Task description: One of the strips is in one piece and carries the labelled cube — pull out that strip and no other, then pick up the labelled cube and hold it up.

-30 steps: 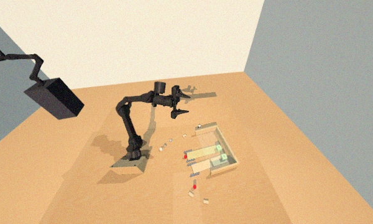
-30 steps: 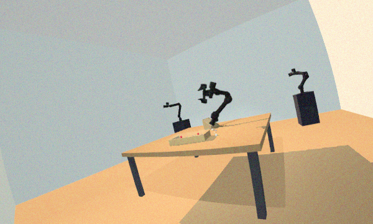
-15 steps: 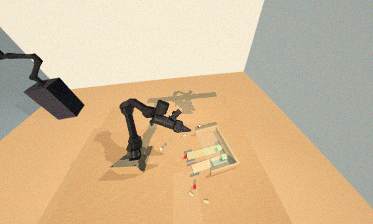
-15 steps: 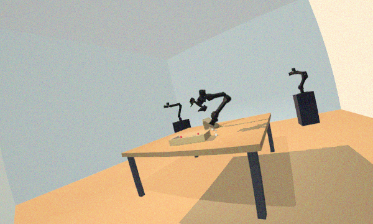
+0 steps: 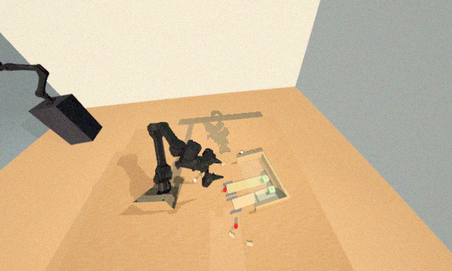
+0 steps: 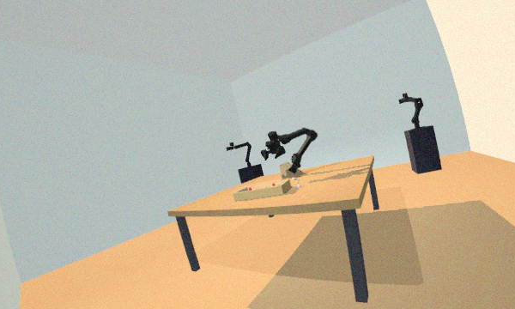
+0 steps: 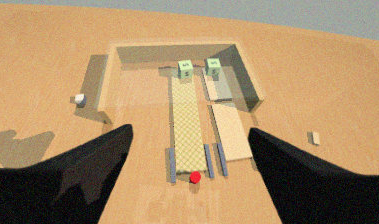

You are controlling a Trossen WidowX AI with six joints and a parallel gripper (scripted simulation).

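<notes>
My gripper (image 5: 222, 170) (image 6: 271, 156) (image 7: 191, 131) is open and empty, above the table on the near side of the walled box (image 5: 276, 175) (image 6: 257, 195) (image 7: 175, 53). A yellow cross-hatched strip (image 5: 245, 184) (image 7: 187, 125) runs unbroken into the box, between the fingers in the wrist view. A green marked cube (image 5: 264, 178) (image 7: 185, 69) is at its far end, a red knob (image 5: 224, 190) (image 7: 195, 177) at its near end. Beside it, a plain near piece (image 5: 244, 202) (image 7: 232, 132) and a pale far piece (image 5: 264, 196) (image 7: 217, 85) show a gap between them; another green marked cube (image 5: 271, 189) (image 7: 213, 66) stands at the far piece.
Blue-grey rails (image 7: 172, 166) (image 7: 209, 161) (image 7: 222, 160) flank the near ends. A red-topped post (image 5: 236, 226) stands near small blocks (image 5: 231, 234) (image 5: 249, 243). A small white piece (image 5: 241, 152) (image 7: 80, 100) is by the box's left wall in the wrist view.
</notes>
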